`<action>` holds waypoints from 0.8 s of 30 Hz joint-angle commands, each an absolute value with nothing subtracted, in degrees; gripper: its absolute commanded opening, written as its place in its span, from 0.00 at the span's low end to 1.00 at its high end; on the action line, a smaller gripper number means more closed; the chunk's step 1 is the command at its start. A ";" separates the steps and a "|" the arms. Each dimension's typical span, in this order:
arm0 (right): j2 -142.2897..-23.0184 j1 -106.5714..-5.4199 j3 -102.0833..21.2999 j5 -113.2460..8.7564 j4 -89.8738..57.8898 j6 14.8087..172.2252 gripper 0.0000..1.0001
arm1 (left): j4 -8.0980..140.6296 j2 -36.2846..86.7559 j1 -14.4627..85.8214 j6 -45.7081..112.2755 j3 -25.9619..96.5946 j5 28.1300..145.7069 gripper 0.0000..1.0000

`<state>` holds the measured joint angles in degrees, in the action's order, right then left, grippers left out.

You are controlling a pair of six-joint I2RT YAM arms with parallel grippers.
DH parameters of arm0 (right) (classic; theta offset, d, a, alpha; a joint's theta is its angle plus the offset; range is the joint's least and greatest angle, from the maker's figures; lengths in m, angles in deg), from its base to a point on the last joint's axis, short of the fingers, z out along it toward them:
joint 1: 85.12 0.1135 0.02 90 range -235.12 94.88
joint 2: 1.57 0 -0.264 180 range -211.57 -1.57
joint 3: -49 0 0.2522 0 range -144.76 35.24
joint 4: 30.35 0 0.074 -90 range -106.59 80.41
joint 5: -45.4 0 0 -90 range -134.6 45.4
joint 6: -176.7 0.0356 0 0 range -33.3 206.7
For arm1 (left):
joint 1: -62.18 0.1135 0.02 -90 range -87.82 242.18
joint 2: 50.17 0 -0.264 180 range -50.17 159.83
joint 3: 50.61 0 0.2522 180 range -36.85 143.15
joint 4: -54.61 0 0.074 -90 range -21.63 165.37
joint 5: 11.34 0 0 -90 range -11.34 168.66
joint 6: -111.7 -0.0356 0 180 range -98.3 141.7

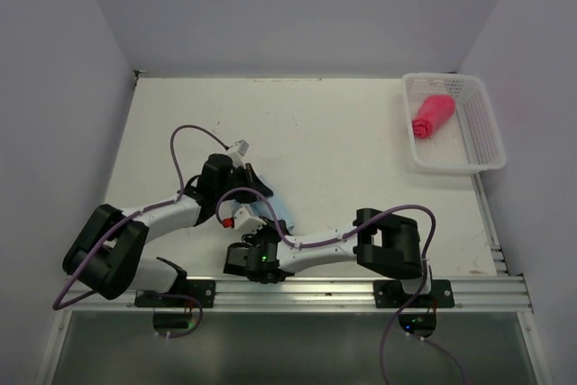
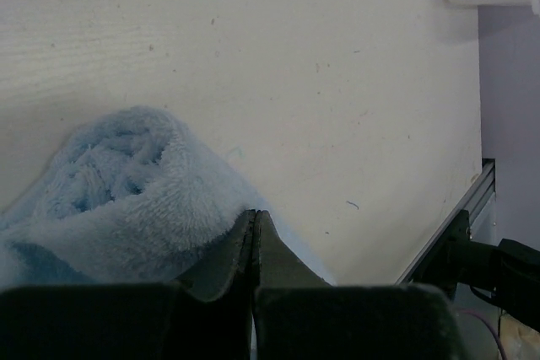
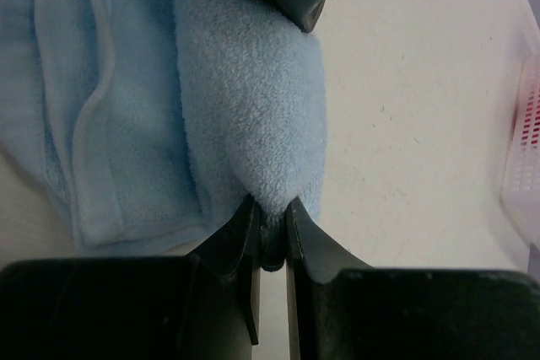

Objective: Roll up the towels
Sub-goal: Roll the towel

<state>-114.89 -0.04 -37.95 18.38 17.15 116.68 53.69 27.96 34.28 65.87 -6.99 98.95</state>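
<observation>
Top external: red-pink towel (image 1: 431,114) inside white basket (image 1: 453,167)

Pale plain blue towel (image 3: 253,115); red-pink pink towel (image 1: 431,115); white mesh basket (image 1: 456,167); cream, faintly speckled worktop (image 1: 343,151).

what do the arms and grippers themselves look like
Left arm and right arm: white links between black joint housings, each trailing a looping purple cable. A green light glows near the right wrist. Left gripper and right gripper have dark tapered fingers.
</observation>
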 commanded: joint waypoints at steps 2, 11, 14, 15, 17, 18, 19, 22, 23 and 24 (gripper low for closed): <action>-113.29 0.31 -39.99 18.60 17.43 118.17 0.00 | 50.61 28.93 34.66 64.51 -10.21 97.38 0.00; -107.84 0.13 -38.50 15.78 17.08 118.34 0.33 | 50.18 27.00 39.32 62.75 -15.76 98.08 0.00; -102.14 0.13 -36.57 12.10 12.88 116.15 0.44 | 50.00 26.38 40.03 62.31 -17.16 98.34 0.00; -100.12 -0.04 -34.21 10.43 10.77 115.19 0.46 | 49.83 26.38 40.12 62.14 -17.43 98.61 0.00; -93.00 -0.39 -30.87 3.50 3.15 112.20 0.52 | 49.82 26.12 40.38 61.87 -18.30 98.96 0.00; -88.19 -1.53 -27.46 0.78 0.75 111.32 0.54 | 49.74 25.68 40.56 61.61 -18.66 98.96 0.00; -86.23 -2.41 -25.68 -3.17 -1.62 111.31 0.54 | 49.74 25.59 40.56 61.43 -19.01 99.13 0.00; -80.35 -8.72 -19.96 -17.93 -8.32 116.21 0.59 | 48.42 24.72 40.91 61.60 -21.20 100.18 0.00; -79.28 -10.83 -18.56 -23.98 -11.02 118.32 0.59 | 48.24 24.54 41.08 61.61 -21.99 100.54 0.00; -78.40 -14.77 -15.33 -26.21 -12.70 122.17 0.60 | 47.98 24.36 41.17 61.61 -22.26 100.89 0.00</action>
